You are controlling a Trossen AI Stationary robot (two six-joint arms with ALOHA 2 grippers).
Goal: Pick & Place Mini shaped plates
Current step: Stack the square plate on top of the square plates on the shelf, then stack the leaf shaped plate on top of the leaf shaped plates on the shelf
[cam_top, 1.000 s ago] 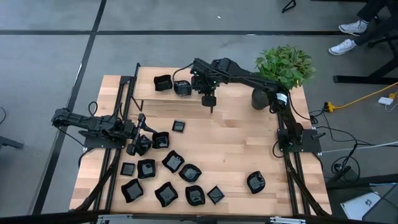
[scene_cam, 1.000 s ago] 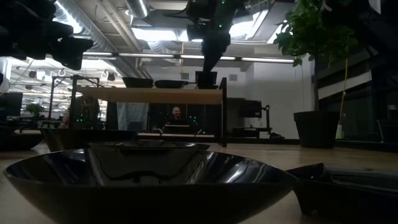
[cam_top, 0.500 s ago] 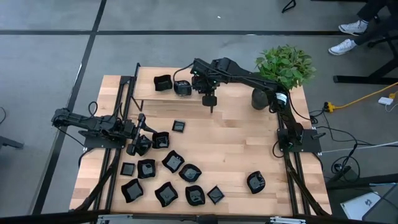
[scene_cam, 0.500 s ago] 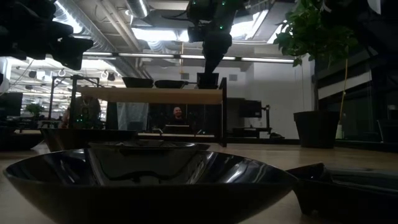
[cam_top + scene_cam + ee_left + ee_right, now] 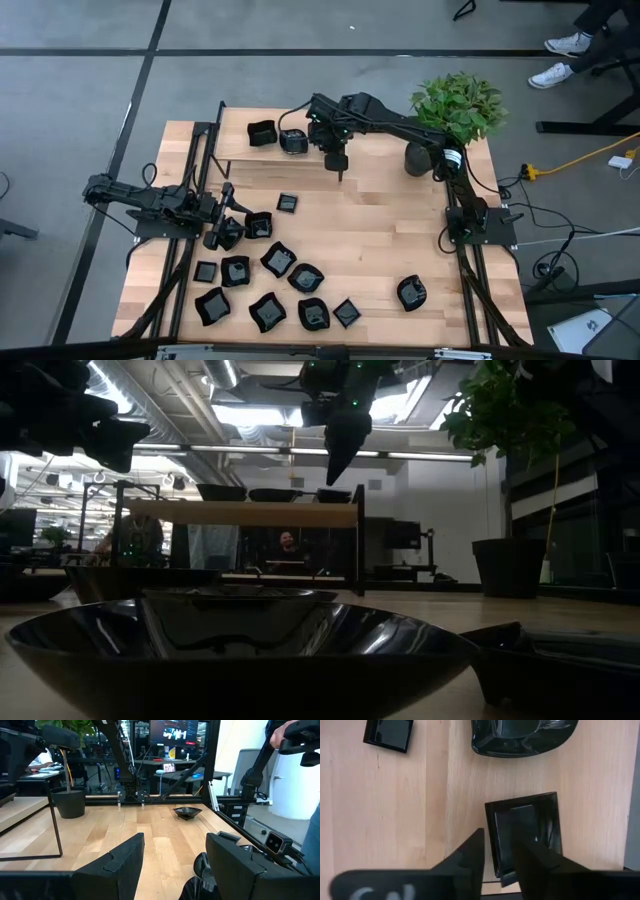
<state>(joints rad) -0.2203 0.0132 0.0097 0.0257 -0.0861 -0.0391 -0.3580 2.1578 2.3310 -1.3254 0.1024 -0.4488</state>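
Note:
Several mini shaped plates, glossy black, lie on the table's near left (image 5: 265, 290); one lies alone (image 5: 411, 292). Three plates rest flat on the raised wooden shelf (image 5: 240, 512) at the far edge: (image 5: 220, 492), (image 5: 275, 494) and a square one (image 5: 525, 832). My right gripper (image 5: 500, 847) hangs open just above that square plate, slanting down, clear of it in the low view (image 5: 333, 472). My left gripper (image 5: 175, 850) waits open and level at the table's left (image 5: 222, 232), beside two plates.
A dark plant pot (image 5: 418, 158) with a leafy plant (image 5: 458, 105) stands at the shelf's right end. Metal frame rails run along both table sides (image 5: 465, 270). One plate (image 5: 287, 203) lies mid-table. Bare wood lies at the table's middle and right.
My right gripper has let go of the square plate. A moment ago the plate stood up on edge at its fingertips over the shelf's right end; now it lies flat on the shelf beside the other two. The arm itself has kept still.

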